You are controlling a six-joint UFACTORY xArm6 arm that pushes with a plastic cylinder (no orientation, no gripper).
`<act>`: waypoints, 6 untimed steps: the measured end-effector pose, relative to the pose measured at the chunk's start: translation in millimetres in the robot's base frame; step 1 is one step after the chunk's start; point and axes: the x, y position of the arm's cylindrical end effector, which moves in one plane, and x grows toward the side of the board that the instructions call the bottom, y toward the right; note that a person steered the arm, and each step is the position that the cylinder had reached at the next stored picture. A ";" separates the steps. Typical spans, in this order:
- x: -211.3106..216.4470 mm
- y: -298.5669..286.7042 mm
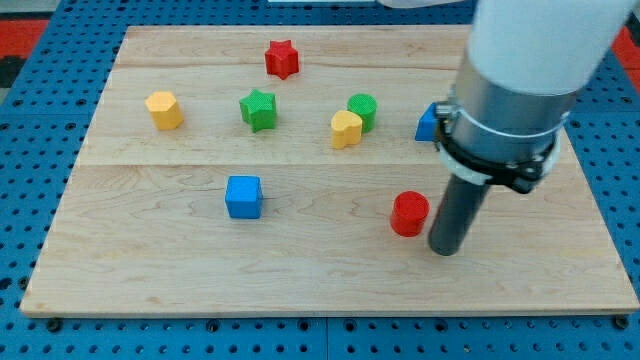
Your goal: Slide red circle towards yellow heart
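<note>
On my screen a red star (282, 59) sits near the board's (150, 270) top, with a yellow hexagon (164, 110) and green star (258, 109) below it. A green circle (364, 109) lies right of centre, a blue cube (243, 196) lower left, and a half-hidden blue block (428, 124) at the right.

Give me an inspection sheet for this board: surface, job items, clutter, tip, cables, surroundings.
Surface: wooden board, pale planks, lying flat.
Job's things: red circle at the view's lower right; yellow heart above it and to the view's left, touching or nearly touching the green circle.
Clutter: red star, green star, yellow hexagon, blue cube, and a blue block partly hidden by the arm, shape unclear.
Grippers: none; my tip sits just to the view's right of the red circle, close beside it; contact cannot be told.
Cables: nothing seen.
Surroundings: blue perforated base around the board.
</note>
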 end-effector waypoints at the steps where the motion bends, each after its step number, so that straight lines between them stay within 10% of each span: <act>1: 0.0 -3.0; 6: -55.5 -18.9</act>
